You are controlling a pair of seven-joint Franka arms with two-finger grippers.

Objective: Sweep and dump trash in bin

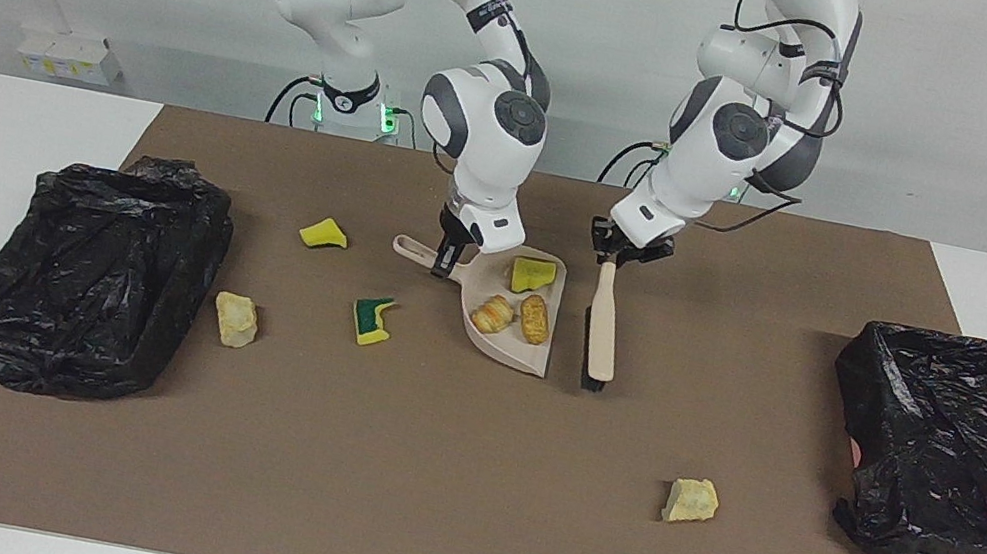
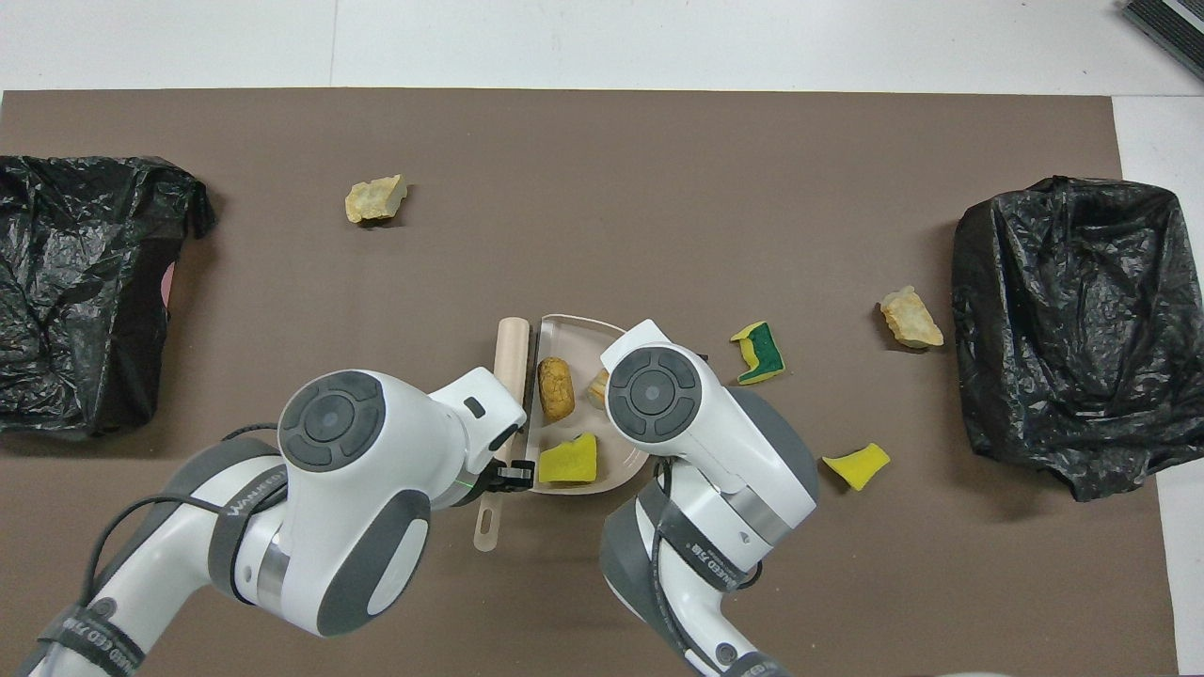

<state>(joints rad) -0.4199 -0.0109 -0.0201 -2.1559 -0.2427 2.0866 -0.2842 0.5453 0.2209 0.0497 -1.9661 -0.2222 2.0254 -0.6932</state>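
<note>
Facing view: the beige plastic dustpan (image 1: 518, 322) is held by its handle in the shut right gripper (image 1: 447, 254), three scraps (image 1: 520, 302) lying inside; the beige wooden brush (image 1: 603, 322) is clamped in the shut left gripper (image 1: 618, 250), beside the pan's open edge. Four scraps (image 1: 692, 500) lie loose on the brown mat (image 1: 439, 471). The pan should be kept flat and the brush carried low to the next scrap.

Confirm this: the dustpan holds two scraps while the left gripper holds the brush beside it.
Wrong count. The facing view shows three scraps in the dustpan: a yellow sponge and two bread chunks. The left gripper does hold the brush beside it.
</note>
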